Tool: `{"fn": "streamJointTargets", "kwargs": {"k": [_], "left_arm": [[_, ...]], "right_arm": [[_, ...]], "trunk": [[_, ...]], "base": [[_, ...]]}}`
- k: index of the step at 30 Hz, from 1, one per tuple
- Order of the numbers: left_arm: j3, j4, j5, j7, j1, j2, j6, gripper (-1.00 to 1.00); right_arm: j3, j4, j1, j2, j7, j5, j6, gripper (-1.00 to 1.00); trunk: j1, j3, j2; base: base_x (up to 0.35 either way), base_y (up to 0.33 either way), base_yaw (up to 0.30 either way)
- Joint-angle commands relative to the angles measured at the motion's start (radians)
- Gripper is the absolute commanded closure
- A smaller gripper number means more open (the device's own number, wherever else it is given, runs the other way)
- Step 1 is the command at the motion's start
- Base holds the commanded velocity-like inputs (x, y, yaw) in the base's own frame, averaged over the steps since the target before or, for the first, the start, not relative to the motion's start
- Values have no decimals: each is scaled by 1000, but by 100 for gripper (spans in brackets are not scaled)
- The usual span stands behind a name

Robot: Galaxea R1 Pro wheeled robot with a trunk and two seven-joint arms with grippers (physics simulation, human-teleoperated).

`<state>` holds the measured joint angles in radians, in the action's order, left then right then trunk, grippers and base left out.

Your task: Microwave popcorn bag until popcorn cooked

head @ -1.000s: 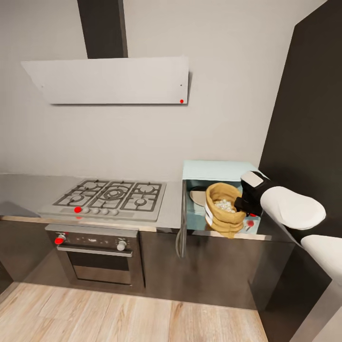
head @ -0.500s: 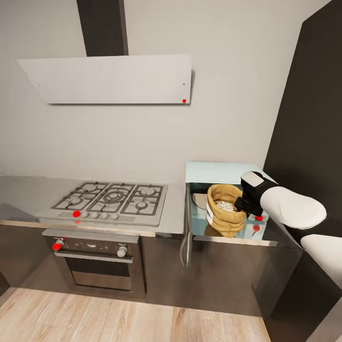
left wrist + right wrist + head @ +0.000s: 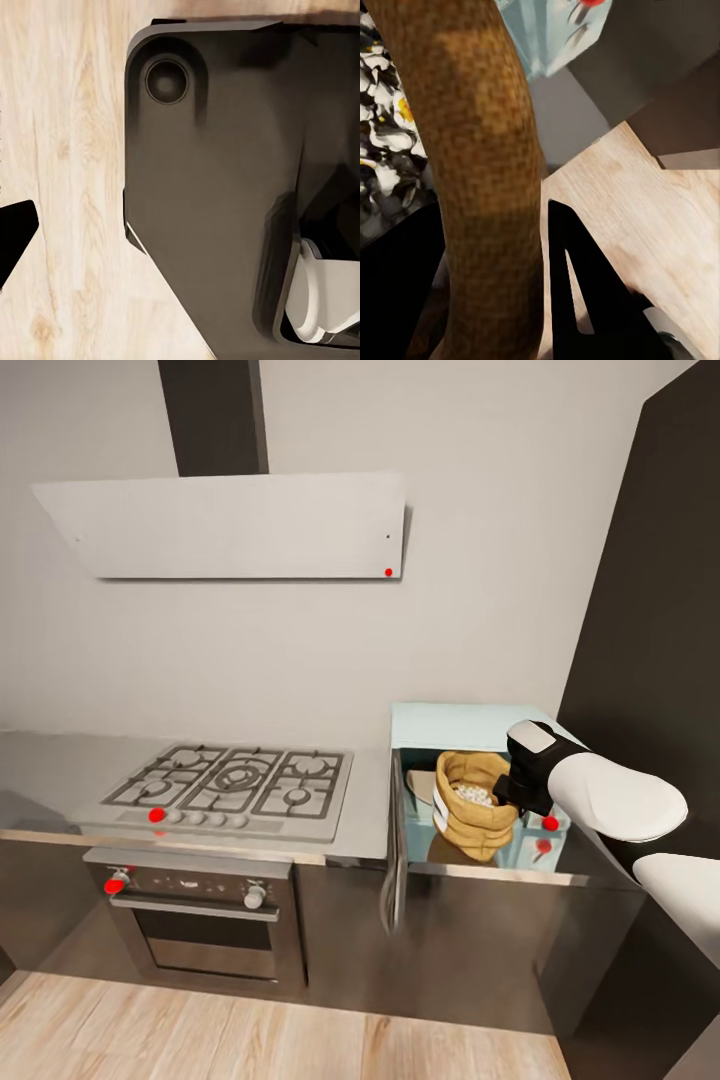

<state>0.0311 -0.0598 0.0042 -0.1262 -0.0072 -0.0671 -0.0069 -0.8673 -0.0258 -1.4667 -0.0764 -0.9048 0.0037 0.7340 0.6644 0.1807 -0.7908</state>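
Popcorn bag (image 3: 473,803) carried further into microwave (image 3: 470,780) by right end effector (image 3: 505,792).

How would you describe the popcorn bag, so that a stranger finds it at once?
Find the steel countertop right of the gas hob; the mint-blue microwave stands there, door open. At its opening, the right gripper holds the popcorn bag: tan, rolled rim, pale kernels inside.

the popcorn bag (image 3: 474,804) hides most of the microwave (image 3: 455,722) interior.
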Motion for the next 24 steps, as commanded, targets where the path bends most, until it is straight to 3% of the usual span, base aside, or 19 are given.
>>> {"fn": "streamJointTargets", "kwargs": {"k": [1, 24], "left_arm": [[3, 0, 0, -3, -1, 0, -1, -100], [3, 0, 0, -3, -1, 0, -1, -100]], "right_arm": [[-5, -2, -1, 0, -3, 2, -4, 100], [-6, -2, -1, -6, -3, 2, -4, 100]], "trunk": [[0, 1, -1], [0, 1, -1]], "base": [[58, 0, 0], [77, -1, 0]]}}
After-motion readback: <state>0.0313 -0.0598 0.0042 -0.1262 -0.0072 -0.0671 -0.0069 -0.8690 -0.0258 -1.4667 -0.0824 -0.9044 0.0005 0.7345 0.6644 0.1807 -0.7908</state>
